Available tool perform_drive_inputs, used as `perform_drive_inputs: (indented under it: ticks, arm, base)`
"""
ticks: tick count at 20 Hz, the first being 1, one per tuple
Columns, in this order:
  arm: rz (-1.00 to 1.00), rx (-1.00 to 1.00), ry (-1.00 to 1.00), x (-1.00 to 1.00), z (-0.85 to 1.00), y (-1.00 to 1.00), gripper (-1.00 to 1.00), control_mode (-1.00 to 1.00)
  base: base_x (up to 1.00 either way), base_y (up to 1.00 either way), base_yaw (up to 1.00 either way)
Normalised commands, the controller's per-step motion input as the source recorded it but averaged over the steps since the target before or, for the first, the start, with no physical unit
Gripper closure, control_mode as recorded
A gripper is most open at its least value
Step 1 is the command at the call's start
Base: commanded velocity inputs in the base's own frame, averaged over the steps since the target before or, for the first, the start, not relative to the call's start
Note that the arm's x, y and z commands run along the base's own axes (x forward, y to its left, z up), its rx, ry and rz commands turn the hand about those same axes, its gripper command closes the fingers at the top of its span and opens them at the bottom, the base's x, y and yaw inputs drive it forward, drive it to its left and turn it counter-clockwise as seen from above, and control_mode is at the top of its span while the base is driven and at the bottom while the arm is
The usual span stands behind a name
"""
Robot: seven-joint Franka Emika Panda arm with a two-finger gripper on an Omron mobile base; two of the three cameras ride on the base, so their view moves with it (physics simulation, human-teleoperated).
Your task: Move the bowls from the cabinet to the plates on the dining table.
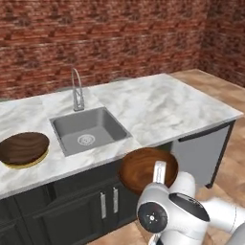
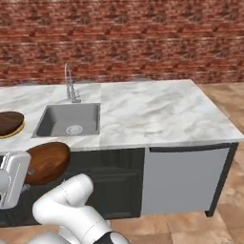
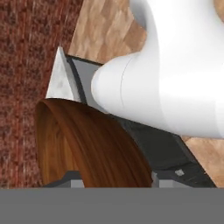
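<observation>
End effector clamped on rim of wooden bowl, carried tilted, below bench front edge, right of sink. Left of sink: second bowl seated on yellow-rimmed plate, apparently delivered. Pale plate unseen.

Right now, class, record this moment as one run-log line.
gripper: shut on second bowl, jaws on its rim | carried in front of dining table | first bowl on yellow-rimmed plate, left of sink
</observation>
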Motion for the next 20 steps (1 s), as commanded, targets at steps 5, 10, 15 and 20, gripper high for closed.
perform_drive_inputs:
  ticks: [5,10,15,20]
  arm:
    - [0.0,0.0,0.0,0.0,0.0,0.0,1.0,1.0]
    - [0.0,0.0,0.0,0.0,0.0,0.0,1.0,1.0]
    - [0.0,0.0,0.0,0.0,0.0,0.0,1.0,1.0]
    - [0.0,0.0,0.0,0.0,0.0,0.0,1.0,1.0]
  base:
    - [0.33,0.65,0.28]
    - [-0.08,0.89,0.24]
    - [-0.09,0.96,0.25]
    - [0.04,0.79,0.21]
